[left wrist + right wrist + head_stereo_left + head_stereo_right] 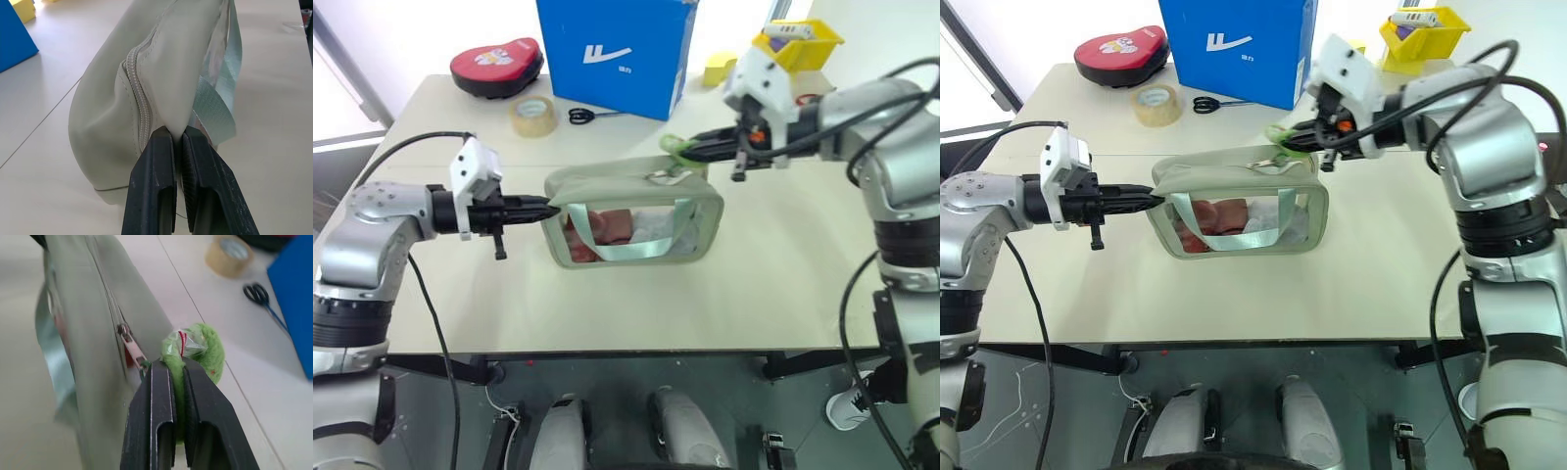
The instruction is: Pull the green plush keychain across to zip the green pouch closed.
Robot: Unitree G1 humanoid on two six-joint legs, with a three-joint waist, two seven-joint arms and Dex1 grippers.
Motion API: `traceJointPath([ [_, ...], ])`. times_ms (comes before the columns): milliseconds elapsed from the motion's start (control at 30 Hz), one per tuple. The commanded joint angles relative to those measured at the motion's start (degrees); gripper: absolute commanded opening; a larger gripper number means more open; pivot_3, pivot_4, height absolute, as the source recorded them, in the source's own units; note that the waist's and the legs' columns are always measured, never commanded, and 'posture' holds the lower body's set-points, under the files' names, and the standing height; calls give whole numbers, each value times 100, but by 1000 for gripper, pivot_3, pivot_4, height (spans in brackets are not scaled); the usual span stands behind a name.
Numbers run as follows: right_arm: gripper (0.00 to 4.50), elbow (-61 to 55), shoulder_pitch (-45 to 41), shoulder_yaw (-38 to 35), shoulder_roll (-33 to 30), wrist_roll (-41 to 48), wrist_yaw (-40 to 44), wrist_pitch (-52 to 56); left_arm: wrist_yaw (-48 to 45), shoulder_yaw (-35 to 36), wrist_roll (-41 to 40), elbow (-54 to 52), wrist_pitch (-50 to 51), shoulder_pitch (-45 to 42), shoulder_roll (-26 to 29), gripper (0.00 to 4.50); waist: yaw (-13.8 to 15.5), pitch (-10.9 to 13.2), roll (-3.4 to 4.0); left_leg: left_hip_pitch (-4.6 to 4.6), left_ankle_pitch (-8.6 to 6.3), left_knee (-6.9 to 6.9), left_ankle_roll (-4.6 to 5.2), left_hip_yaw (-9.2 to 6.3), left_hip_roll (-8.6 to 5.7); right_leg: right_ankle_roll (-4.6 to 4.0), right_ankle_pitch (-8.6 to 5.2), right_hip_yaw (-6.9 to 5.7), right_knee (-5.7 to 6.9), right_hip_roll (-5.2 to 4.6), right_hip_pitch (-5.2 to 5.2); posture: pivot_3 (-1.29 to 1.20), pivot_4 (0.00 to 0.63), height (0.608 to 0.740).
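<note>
Lime fuzzy green plush keychain (195,352), sage green pouch (636,220)

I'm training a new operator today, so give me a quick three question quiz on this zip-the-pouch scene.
1. True or false: the right gripper has its jaws shut on the green plush keychain.
2. What does the left gripper pinch? A) the tape roll B) an end of the green pouch C) the scissors
3. Fill in: behind the pouch stands a ___ box.

Key: 1 true; 2 B; 3 blue.
</note>
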Motion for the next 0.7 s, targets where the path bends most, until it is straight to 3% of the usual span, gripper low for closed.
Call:
traceJointPath([
  [33, 72, 45, 284, -442, -491, -135, -182, -98, 38, 143, 45, 25, 29, 142, 165, 0, 8, 0, 0, 0, 0, -1, 0, 1, 0, 0, 0, 0, 1, 3, 0, 0, 150, 737],
  [267, 72, 515, 1268, -574, -1262, -764, -783, -610, 68, 202, -47, -37, 110, 250, 284, 0, -1, 0, 1, 1, 0, -1, 0, 16, 2, 0, 0, 5, -2, 3, 1, 0, 150, 737],
  [400, 72, -150, 2068, -471, -1389, -679, -659, -667, 96, 223, -85, -78, 147, 284, 315, 0, 14, 0, 0, 2, 0, -1, 0, 15, 1, 0, 0, 4, -2, 4, 2, 0, 150, 737],
  [500, 72, -686, 2493, -109, -1214, -817, -736, -658, 185, 224, -141, -136, 225, 280, 277, 0, -7, -1, 1, 3, 0, -2, 0, 12, 3, 0, 0, 7, -1, 6, 1, 0, 150, 737],
  [700, 72, -763, 2510, 454, -622, -1200, -1114, -547, 303, 280, -228, -329, 363, 368, 269, 0, -50, -1, 1, 8, 0, 2, 0, 7, 3, 0, 0, 7, 4, 9, 8, 0, 150, 737],
])
